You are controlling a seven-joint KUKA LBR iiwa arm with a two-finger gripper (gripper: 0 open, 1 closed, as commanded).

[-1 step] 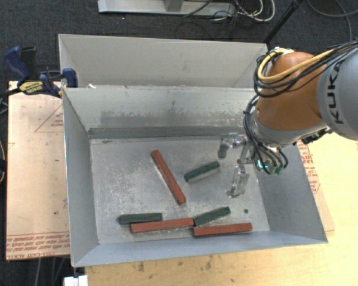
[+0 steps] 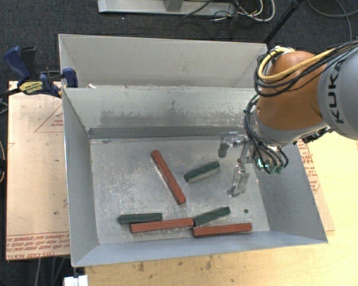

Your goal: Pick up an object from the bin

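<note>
In the bin (image 2: 107, 159), one red bar (image 2: 167, 176) and one green bar (image 2: 201, 171) lie mid-floor; four more bars (image 2: 161, 225) line its near edge.

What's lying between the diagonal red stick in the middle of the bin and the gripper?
One short dark green stick lies there, between the red stick and the gripper, as the camera view shows.

Grey metal bin (image 2: 167, 109) looking dull, scuffed; red bars (image 2: 167, 176) and dark green bars (image 2: 201, 171) looking matt; orange cover (image 2: 289, 100) gleaming smooth, glossy.
</note>
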